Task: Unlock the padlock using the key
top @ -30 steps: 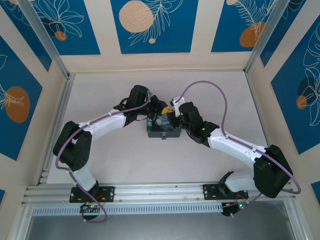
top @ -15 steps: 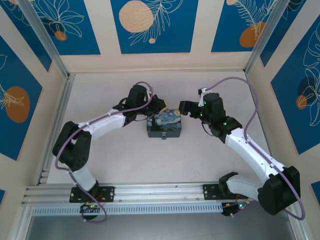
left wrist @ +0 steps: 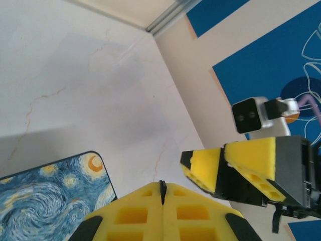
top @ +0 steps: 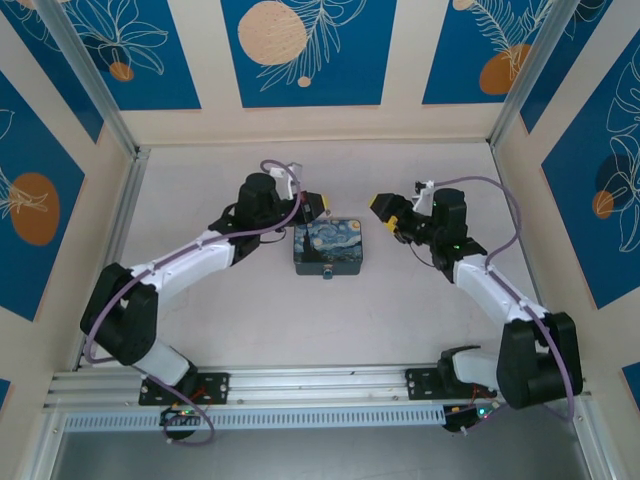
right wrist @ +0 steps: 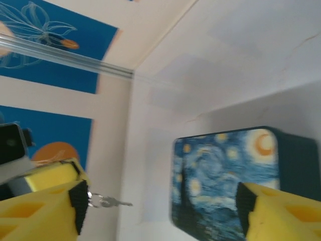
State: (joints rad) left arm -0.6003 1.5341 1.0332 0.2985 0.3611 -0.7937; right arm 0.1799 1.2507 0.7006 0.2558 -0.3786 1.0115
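From above, the left gripper (top: 316,207) and right gripper (top: 384,206) face each other at mid-frame, with the box (top: 328,246) just below and between them and the tiny padlock (top: 328,273) on its lower edge. Left wrist: the left fingers are pressed together at bottom centre, with the box at lower left. Right wrist: the right fingers are spread wide at the bottom corners, and the key (right wrist: 111,203), held by the left gripper, pokes out at lower left.
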